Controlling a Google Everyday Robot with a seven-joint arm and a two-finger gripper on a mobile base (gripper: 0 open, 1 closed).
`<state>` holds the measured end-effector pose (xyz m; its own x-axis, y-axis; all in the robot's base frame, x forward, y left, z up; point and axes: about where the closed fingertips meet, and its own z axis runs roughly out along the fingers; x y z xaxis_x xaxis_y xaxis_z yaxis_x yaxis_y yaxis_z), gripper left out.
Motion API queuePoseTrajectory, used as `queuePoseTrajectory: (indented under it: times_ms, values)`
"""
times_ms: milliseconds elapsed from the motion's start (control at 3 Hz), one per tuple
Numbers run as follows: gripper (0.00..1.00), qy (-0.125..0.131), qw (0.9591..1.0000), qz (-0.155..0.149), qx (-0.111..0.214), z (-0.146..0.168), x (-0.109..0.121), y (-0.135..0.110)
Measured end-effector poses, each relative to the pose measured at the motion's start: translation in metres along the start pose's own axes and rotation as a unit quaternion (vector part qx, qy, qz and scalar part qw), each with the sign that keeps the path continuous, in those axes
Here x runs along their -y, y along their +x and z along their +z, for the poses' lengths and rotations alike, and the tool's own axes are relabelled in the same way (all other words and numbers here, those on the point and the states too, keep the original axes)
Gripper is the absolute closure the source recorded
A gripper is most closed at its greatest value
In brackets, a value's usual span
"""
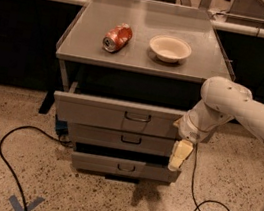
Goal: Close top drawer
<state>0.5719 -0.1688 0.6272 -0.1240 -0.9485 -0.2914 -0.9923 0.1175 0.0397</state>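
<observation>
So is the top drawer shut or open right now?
Partly open: the top drawer has its front out from the cabinet, with a dark gap behind it. The gripper hangs by its right end.

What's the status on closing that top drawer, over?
Gripper at the right end of the top drawer front, pointing down. Drawer part open, front out past the cabinet. Can and bowl on top, not in its path.
</observation>
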Motion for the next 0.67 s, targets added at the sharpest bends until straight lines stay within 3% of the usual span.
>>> queuePoseTrajectory:
  times_ms: [333, 667]
  values:
    - [0.0, 0.016, 0.9999, -0.003, -0.001, -0.007, 0.017, -0.001]
    - [0.0, 0.023, 0.9995, -0.019, 0.012, -0.014, 0.05, -0.011]
